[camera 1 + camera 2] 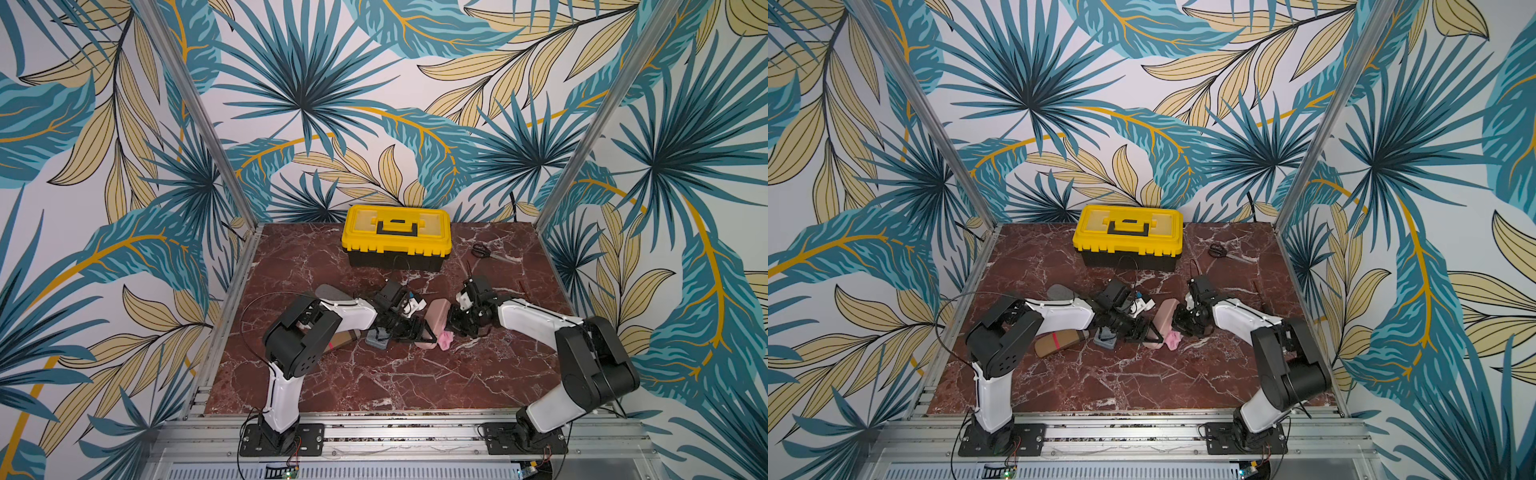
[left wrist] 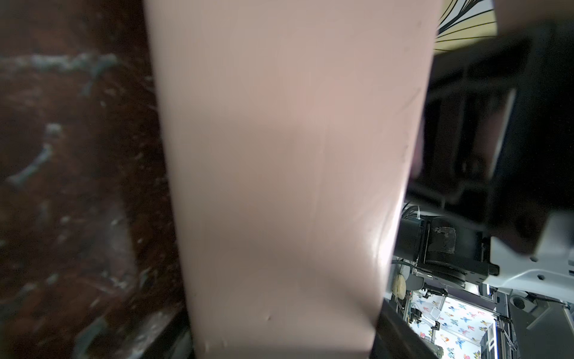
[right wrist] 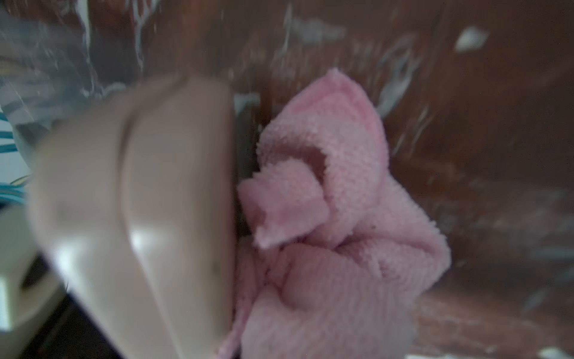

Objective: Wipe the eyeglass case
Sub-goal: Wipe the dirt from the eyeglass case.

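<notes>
Eyeglass case (image 1: 437, 316) is mid-bench (image 1: 374, 374), between the two arms. I find the left jaws partly closed, clamping its near end. The right jaws are almost fully closed on a bunched pink cloth (image 1: 445, 340), which touches the case's right side. A yellow toolbox (image 1: 397, 237) stands at the far edge.

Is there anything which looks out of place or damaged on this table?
Nothing spilled or broken. The eyeglass case stands tilted only because the left end effector grips it; the right end effector holds the pink cloth beside it. Small nicks mark the case.
</notes>
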Tool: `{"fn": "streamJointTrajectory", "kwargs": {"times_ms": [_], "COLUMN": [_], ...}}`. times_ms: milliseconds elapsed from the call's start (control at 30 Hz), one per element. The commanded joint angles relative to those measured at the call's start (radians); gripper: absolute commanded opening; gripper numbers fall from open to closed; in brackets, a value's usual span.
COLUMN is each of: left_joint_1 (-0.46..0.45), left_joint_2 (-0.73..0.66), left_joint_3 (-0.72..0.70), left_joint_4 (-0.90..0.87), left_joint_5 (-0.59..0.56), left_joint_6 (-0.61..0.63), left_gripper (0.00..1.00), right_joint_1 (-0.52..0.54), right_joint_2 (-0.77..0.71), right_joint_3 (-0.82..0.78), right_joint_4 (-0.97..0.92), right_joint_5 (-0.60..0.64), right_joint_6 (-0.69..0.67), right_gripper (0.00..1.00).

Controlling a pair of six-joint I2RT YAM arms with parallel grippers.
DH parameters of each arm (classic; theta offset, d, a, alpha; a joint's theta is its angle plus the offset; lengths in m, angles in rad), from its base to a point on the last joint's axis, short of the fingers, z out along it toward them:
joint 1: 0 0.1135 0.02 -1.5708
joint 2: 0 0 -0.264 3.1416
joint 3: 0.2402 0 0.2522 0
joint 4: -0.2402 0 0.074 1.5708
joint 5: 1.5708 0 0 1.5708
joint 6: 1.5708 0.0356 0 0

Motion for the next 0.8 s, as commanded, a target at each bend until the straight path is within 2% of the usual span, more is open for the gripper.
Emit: {"fn": "streamJointTrajectory", "kwargs": {"times_ms": [0,133,233,333,567,667,767], "left_joint_1": [-0.052,-0.052,-0.036,-0.013,0.009,0.009,0.008], "left_joint_2": [-0.001,-0.005,-0.013,-0.01,0.015,0.026,0.032], "left_joint_3": [-0.081,-0.089,-0.076,-0.053,0.024,0.032,0.028], "left_joint_4": [0.012,0.001,-0.017,-0.02,-0.063,-0.066,-0.057], "left_joint_5": [-0.006,-0.019,-0.027,-0.025,-0.031,-0.034,-0.03], "left_joint_6": [-0.016,-0.003,0.016,0.024,0.057,0.061,0.054], "left_gripper": [0.0,0.0,0.0,0.0,0.0,0.0,0.0], "right_joint_1": [-0.059,-0.068,-0.061,-0.043,0.129,0.182,0.188], "right_joint_2": [0.06,0.102,0.084,0.04,-0.081,-0.137,-0.155], "right_joint_3": [0.103,0.176,0.122,0.001,-0.22,-0.246,-0.217], "right_joint_4": [0.008,-0.047,-0.037,0.019,0.123,0.134,0.104], "right_joint_5": [0.021,0.058,0.042,0.036,0.016,0.005,0.017], "right_joint_6": [-0.089,-0.135,-0.118,-0.077,0.091,0.14,0.12], "right_gripper": [0.0,0.0,0.0,0.0,0.0,0.0,0.0]}}
